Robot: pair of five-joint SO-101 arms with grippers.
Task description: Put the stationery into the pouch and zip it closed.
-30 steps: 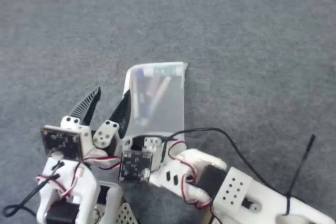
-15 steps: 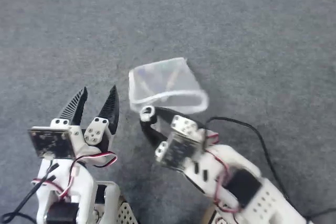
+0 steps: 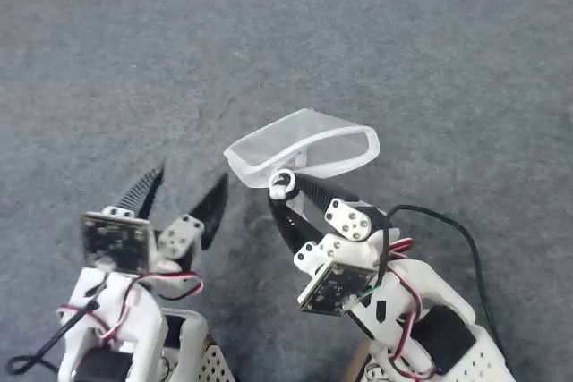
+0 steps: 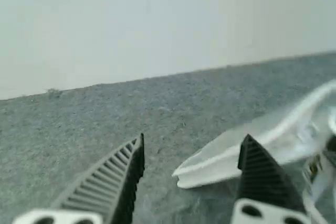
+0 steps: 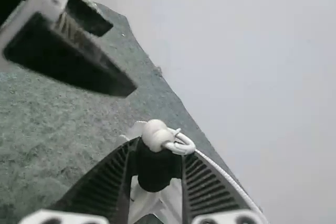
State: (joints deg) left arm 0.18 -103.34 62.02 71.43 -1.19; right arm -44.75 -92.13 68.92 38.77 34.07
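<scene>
Pouch: the translucent pouch (image 3: 304, 148) sits about mid-tabletop, closer to the near edge than the far one. It is hoisted and tilted instead of lying flat. In your left wrist view, the pouch (image 4: 252, 148) has one corner low by the grey tabletop (image 3: 448, 69) and climbs from there toward the right arm.
Change: a second ago the pouch lay flat, with coloured stationery showing through its wall. It has since been dragged up and swung round by its zip end.
Meaning: you are likely in the zipping step, but the pull is carrying the whole pouch instead of sliding along it. I cannot tell how far the zip has run.
Axis: the long axis ran from near edge to far edge. It now runs mostly left to right, with the right end angled toward the far edge.
Zip pull: the white zip pull (image 3: 281, 183) is at the pouch's near-left corner.
Right pincer: your right pincer (image 3: 285, 187) is narrow and clamped on the zip pull (image 5: 157, 136).
Left pincer: your left pincer (image 3: 192, 174) is spread wide and holds nothing. It sits just left of the pouch and apart from it, so nothing anchors the pouch.
</scene>
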